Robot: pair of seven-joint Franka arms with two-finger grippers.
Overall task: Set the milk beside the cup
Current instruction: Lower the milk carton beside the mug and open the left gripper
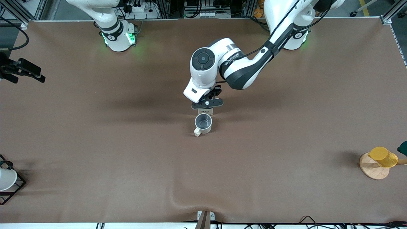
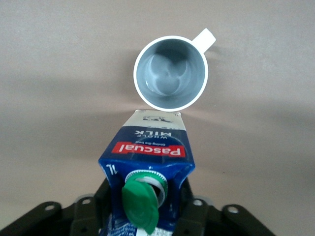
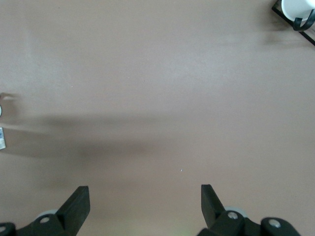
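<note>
My left gripper [image 1: 206, 106] is over the middle of the table, opening around the milk [image 1: 205, 111], a dark blue gable-top carton with a green cap, red label band and whitish base. In the left wrist view the milk [image 2: 147, 152] sits upright between the black fingers [image 2: 106, 196] of the left gripper [image 2: 146, 199], its base right beside the cup [image 2: 171, 73]. The cup [image 1: 203, 123], a beige mug with a grey inside and small loop handle, stands upright, just nearer the front camera than the milk. My right gripper [image 1: 29, 79] waits open and empty at the right arm's end of the table, also shown in its wrist view [image 3: 145, 196].
A yellow cup [image 1: 383, 156] lies on a wooden disc [image 1: 372, 170] at the left arm's end. A white cup [image 1: 6, 179] in a black wire rack [image 1: 17, 187] stands at the right arm's end, also in the right wrist view [image 3: 300, 7]. A bracket [image 1: 205, 218] sits at the front edge.
</note>
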